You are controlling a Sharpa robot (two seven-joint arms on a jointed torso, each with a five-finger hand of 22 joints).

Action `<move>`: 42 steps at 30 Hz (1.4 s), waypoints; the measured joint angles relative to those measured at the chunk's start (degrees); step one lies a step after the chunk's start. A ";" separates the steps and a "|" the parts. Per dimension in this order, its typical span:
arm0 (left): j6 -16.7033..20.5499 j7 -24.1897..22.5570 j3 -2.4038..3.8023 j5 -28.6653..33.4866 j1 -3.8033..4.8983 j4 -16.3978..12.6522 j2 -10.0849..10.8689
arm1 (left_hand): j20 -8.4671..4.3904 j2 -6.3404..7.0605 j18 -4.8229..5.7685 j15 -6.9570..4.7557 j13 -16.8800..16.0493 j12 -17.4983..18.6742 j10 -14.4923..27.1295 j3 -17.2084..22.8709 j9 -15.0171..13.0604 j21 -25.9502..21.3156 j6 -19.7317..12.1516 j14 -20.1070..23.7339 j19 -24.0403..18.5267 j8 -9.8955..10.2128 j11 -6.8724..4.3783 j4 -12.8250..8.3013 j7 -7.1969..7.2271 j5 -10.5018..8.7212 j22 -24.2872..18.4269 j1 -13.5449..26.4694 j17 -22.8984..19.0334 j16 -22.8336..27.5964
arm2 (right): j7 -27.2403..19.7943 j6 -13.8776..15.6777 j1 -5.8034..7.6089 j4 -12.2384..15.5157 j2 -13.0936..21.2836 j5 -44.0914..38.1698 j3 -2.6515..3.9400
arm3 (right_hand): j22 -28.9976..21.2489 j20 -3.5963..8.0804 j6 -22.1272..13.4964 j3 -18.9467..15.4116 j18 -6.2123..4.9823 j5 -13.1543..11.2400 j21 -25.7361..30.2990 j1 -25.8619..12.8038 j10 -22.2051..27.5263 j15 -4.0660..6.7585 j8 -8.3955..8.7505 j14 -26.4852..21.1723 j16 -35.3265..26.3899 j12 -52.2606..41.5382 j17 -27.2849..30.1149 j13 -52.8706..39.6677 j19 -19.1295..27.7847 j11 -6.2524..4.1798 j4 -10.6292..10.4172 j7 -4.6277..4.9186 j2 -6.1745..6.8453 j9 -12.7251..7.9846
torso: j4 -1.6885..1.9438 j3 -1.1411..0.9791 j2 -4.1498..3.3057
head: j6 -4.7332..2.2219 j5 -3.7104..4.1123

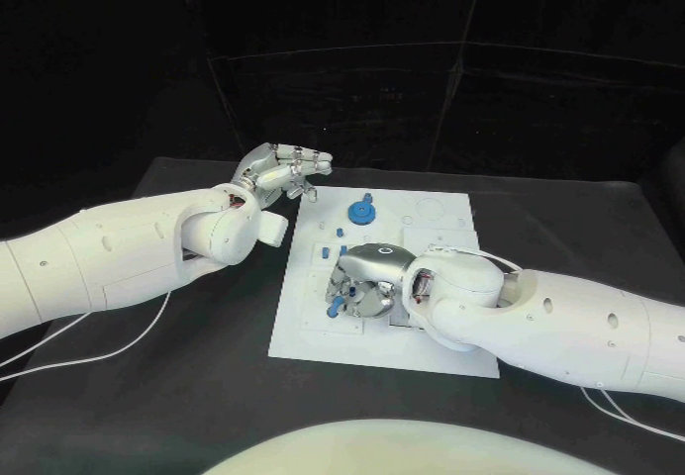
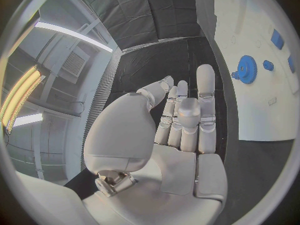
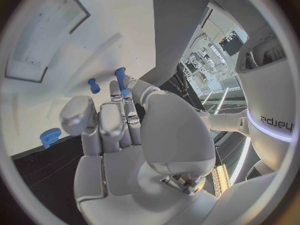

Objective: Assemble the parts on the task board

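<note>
Both robot hands are above the black desk (image 1: pixel 157 396), the right one over the white task board (image 1: pixel 429 341), the left one by its far left corner.

The right robot hand (image 1: pixel 368 284) is low over the left middle part of the board, with the palm turned down. Its fingers are curled in, and a small blue part (image 1: pixel 335 308) sits between the fingertips at the lower left side of the hand. In the right wrist view, the same blue part (image 3: pixel 120 80) stands at the fingertips (image 3: pixel 116 92), so this hand pinches it. A second small blue piece (image 3: pixel 94 85) lies on the board just beside it, and a blue gear (image 3: pixel 50 135) lies near the edge of the board.

The left robot hand (image 1: pixel 283 166) is raised beyond the far left corner of the board, apart from it. It holds nothing. In the left wrist view one finger is bent in, the others are stretched out more and lie close to each other, and the thumb stands to the side.

On the far part of the board lies the blue gear (image 1: pixel 362 211). Some small blue parts (image 1: pixel 340 234) lie between the gear and the right robot hand.
</note>
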State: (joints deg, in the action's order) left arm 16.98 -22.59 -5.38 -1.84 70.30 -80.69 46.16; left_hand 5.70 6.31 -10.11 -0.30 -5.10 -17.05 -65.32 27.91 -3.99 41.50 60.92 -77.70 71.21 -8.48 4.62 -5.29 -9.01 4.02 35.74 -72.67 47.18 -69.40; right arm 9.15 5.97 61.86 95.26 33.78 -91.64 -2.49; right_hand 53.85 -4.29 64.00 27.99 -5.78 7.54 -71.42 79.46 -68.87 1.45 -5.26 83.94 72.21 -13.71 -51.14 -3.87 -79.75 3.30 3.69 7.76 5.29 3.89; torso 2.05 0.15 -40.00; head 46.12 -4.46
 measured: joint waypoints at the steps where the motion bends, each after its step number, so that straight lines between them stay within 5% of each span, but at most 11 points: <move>1: 0.00 0.00 0.00 0.00 0.00 -0.01 0.00 | 0.00 0.00 0.00 0.00 0.00 0.00 0.00 0.00 0.00 0.00 0.00 0.00 0.00 0.00 0.00 0.00 0.00 0.00 0.00 0.00 0.00 0.00 | 0.06 -0.11 0.02 0.00 -0.07 -0.07 -0.01 | -0.03 0.00 0.00 0.00 0.00 0.00 0.00 0.00 0.00 0.00 0.00 0.00 0.00 0.09 0.03 -0.01 0.00 0.00 0.00 0.00 0.00 0.01 | 0.00 0.00 0.00 | 0.00 0.00; 10: -0.02 0.01 0.00 0.00 0.00 -0.05 0.05 | 0.00 0.00 0.00 0.00 0.00 0.00 0.00 0.00 0.00 0.00 0.00 0.00 0.00 0.00 0.00 0.00 0.00 0.00 0.00 0.00 0.00 0.00 | 0.19 -0.17 0.04 0.09 -0.71 -0.49 -0.51 | -0.18 -0.31 -1.86 -0.66 0.00 0.95 0.00 -1.76 1.03 -0.24 1.13 0.21 0.00 1.46 0.47 0.12 0.31 1.02 -0.68 1.03 1.75 -0.11 | 0.00 0.01 0.00 | -0.01 -0.06; 27: -0.13 0.11 0.00 0.00 0.00 -0.07 0.10 | 0.00 -0.23 0.00 0.00 -0.03 0.00 0.12 -0.10 0.00 -0.24 0.00 0.00 0.00 0.00 0.11 0.10 0.00 0.00 -0.03 -0.23 0.01 0.00 | 0.01 0.75 -0.06 0.06 -0.92 -0.67 -0.65 | -0.70 -0.72 -6.61 -1.46 0.00 1.28 0.02 -3.03 4.32 -0.64 1.49 -0.20 0.00 2.93 0.99 0.11 0.72 1.44 -0.94 0.96 3.02 -0.19 | -0.03 -0.03 0.00 | 0.04 -0.19; 31: -0.18 0.15 0.00 0.00 0.00 -0.07 0.12 | 0.00 -0.23 0.00 0.00 -0.05 0.00 0.21 -0.15 0.00 -0.24 0.00 -0.01 0.00 0.00 0.21 0.15 0.00 0.00 -0.06 -0.23 0.01 0.00 | -0.06 1.74 -0.06 0.34 -0.51 -0.69 -0.66 | -3.03 -1.43 -10.64 -3.85 -0.04 1.82 1.60 -4.32 8.27 -1.38 1.48 -0.55 -0.80 3.38 2.24 0.11 1.69 1.80 -1.25 0.90 4.31 -0.26 | -0.03 -0.03 0.00 | 0.05 -0.19; 32: -0.19 0.16 0.00 0.00 0.00 -0.07 0.12 | 0.00 -0.23 0.00 0.00 -0.05 0.00 0.21 -0.15 0.00 -0.24 0.00 0.00 0.00 0.00 0.21 0.15 0.00 0.00 -0.06 -0.23 0.01 0.00 | -0.09 2.06 -0.06 0.47 -0.31 -0.69 -0.66 | -4.26 -1.42 -11.75 -4.69 -0.97 1.82 2.34 -4.37 9.32 -1.62 1.48 -0.86 -1.26 3.38 3.00 0.09 2.32 1.84 -1.27 0.68 4.36 -0.26 | -0.03 -0.03 0.00 | 0.05 -0.16; 38: -0.27 0.24 0.00 0.00 0.00 -0.05 0.25 | 0.00 -0.23 0.00 0.00 -0.05 0.00 0.21 -0.15 0.00 -0.23 0.00 -0.01 0.00 0.00 0.21 0.15 0.00 0.00 -0.06 -0.23 0.01 0.00 | -0.48 4.43 -0.08 3.11 3.24 -0.44 -0.66 | -9.02 -1.55 -14.74 -10.34 -0.93 2.79 5.34 -4.59 13.95 -1.75 1.48 -1.36 -1.04 1.08 2.60 -0.51 3.99 2.22 -1.46 0.02 4.58 -0.07 | -0.03 -0.07 0.03 | -0.12 -0.07; 42: -0.30 0.31 0.00 0.01 0.01 -0.11 0.67 | 0.00 -0.22 0.00 0.01 -0.05 0.00 0.21 -0.15 0.00 -0.23 0.00 -0.01 0.00 0.00 0.21 0.15 0.00 0.00 -0.05 -0.23 0.01 0.00 | -0.70 5.83 0.31 6.62 8.29 1.14 -0.65 | -7.62 -1.42 -13.50 -13.58 -0.93 3.50 4.80 -3.43 14.26 -1.53 0.60 -1.13 0.57 -2.81 0.40 -1.23 3.60 1.99 -1.84 1.15 3.42 0.29 | -0.08 -0.04 0.09 | -0.35 0.04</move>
State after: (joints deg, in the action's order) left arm 16.68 -22.28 -5.38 -1.83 70.31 -80.80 46.83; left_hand 5.70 6.09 -10.11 -0.29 -5.15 -17.05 -65.11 27.76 -3.98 41.26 60.92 -77.70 71.21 -8.48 4.83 -5.14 -9.01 4.02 35.69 -72.90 47.19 -69.40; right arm 8.44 11.80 62.17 101.88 42.07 -90.51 -3.13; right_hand 46.23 -5.71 50.50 14.40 -6.71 11.04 -66.62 76.03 -54.62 -0.08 -4.66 82.81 72.78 -16.51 -50.74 -5.10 -76.15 5.29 1.85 8.91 8.70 4.18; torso 1.97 0.12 -39.90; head 45.77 -4.42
